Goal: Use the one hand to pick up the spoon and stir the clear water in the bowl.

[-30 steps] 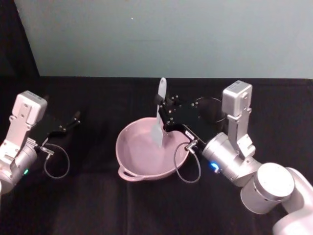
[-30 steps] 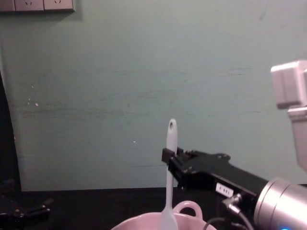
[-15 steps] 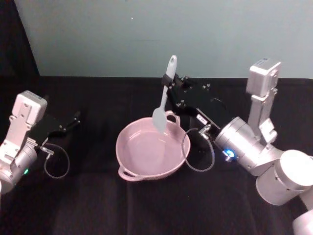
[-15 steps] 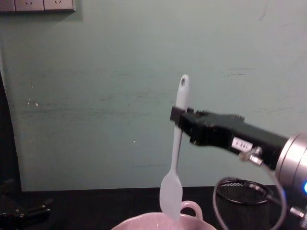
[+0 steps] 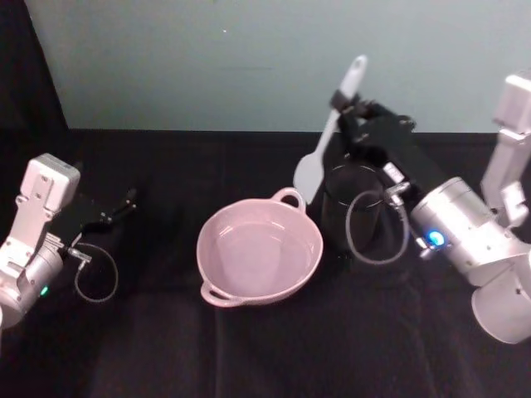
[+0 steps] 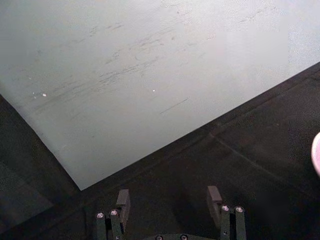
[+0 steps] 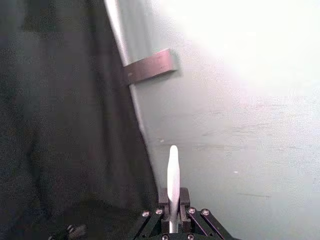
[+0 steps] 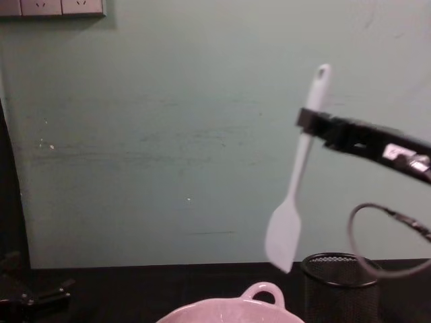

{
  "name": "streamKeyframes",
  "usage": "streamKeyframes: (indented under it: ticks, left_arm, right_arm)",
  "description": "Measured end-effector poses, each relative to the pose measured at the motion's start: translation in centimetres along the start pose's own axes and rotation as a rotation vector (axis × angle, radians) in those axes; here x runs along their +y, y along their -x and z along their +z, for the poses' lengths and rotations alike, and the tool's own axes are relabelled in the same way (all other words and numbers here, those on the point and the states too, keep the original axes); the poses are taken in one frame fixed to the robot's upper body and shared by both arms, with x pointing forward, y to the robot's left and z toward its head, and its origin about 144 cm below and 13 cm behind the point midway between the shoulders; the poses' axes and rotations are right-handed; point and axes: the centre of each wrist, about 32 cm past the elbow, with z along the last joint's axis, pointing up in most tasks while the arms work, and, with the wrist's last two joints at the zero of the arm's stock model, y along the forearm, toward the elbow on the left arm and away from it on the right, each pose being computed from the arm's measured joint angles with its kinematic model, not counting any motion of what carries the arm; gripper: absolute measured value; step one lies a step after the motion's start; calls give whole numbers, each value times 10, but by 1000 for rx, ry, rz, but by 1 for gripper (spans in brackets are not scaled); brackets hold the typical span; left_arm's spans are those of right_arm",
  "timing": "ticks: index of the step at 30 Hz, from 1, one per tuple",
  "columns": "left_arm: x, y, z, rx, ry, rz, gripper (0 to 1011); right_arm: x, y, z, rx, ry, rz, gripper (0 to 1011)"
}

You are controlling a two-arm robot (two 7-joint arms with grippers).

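The pale pink bowl [image 5: 202, 259] sits at the middle of the black table [image 5: 166, 348], one loop handle on its near rim and one on its far rim, with a shallow pool of clear water [image 5: 257, 249] lying flat inside. Just to its right stands a black wire-mesh cup [image 5: 336, 215]; what it holds cannot be told.

The spoon [image 5: 319, 162] is long, slim and white, with a flat spatula-like head and a small hole at the handle end. It hangs in the air handle-up and tilted. Its head is clear of the bowl, above the gap between the bowl's far handle and the mesh cup.

The right gripper [image 5: 338, 102] is clamped on the spoon's handle near the holed end, well above the cup. The left gripper [image 5: 126, 201] rests low at the table's left, jaws apart
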Motion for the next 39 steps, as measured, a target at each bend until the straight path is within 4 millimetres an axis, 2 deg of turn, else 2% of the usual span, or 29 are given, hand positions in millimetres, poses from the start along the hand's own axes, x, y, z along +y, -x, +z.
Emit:
streamKeyframes:
  ticks: [9, 19, 28, 39]
  left_arm:
    - [0, 0, 0, 0, 0, 0, 1011]
    - [0, 0, 0, 0, 0, 0, 1011]
    - [0, 0, 0, 0, 0, 0, 1011]
    - [0, 0, 0, 0, 0, 0, 1011]
  right_arm:
    - [-9, -8, 12, 74, -13, -152, 123]
    - [-4, -14, 14, 115, 11, -304, 123]
    - [5, -21, 8, 128, 44, -380, 123]
    - [11, -30, -10, 155, 97, -415, 123]
